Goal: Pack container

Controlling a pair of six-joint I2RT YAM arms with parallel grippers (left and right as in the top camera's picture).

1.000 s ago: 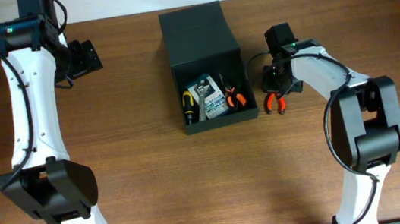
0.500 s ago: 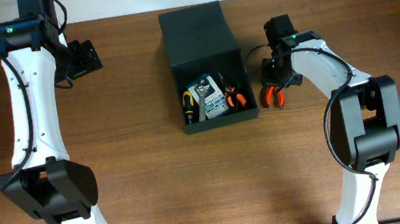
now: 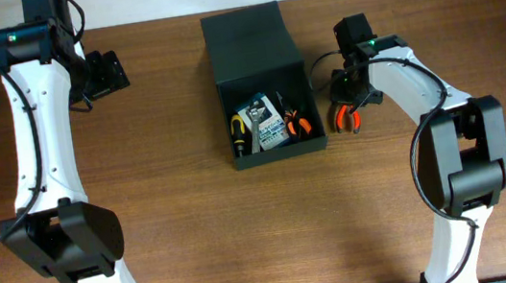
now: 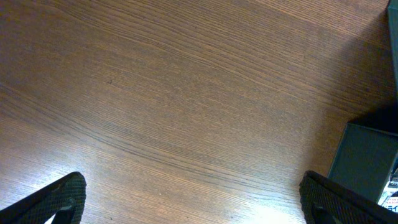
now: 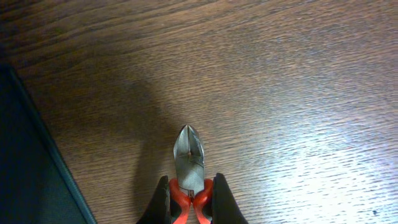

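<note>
Overhead: dark green-black matte rectangular container, flap lid open, mid brown wooden worktop near far edge, left tool toward far-left corner, right tool just beside container's right wall, left wrist: fingers spread wide, right wrist: tool pinching red-handled steel cutters.

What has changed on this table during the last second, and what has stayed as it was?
The right end effector, shut on the red-handled pliers, carried them a little farther back over the table, beside the box. Nothing was grasped or released. The left end effector stayed open and still; the box and the tools inside did not move.
</note>
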